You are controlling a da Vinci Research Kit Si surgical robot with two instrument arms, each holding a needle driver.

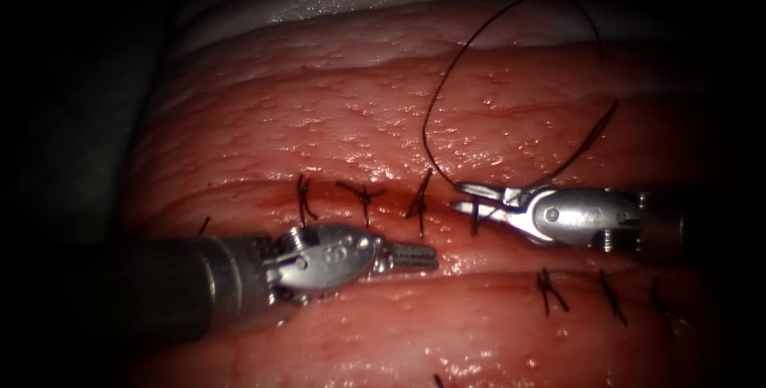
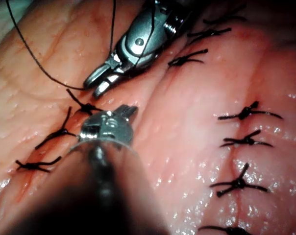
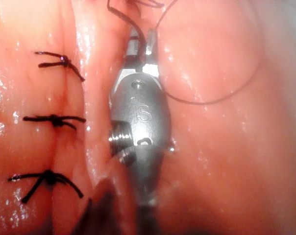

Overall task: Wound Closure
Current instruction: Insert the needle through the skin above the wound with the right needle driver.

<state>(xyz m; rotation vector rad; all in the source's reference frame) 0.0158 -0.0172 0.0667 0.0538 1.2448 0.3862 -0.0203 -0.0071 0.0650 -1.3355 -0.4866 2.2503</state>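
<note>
Two tools lie low over the tissue (image 1: 335, 108), one each side of the newest stitch. Left tool (image 1: 415, 258): serrated jaws closed, holding nothing I can see, tip resting beside the cut (image 1: 447, 211) just below the third knot (image 1: 416, 204). Right tool (image 1: 471, 199): slim jaws slightly parted astride a short upright thread end, not clearly clamped. A thin dark thread (image 1: 479, 37) rises from that stitch, loops high and wiry, and falls behind the right tool. I cannot find the needle. Judgement: keep the loop slack and clear of knots. Tissue is glossy, ridged, wet.
</note>
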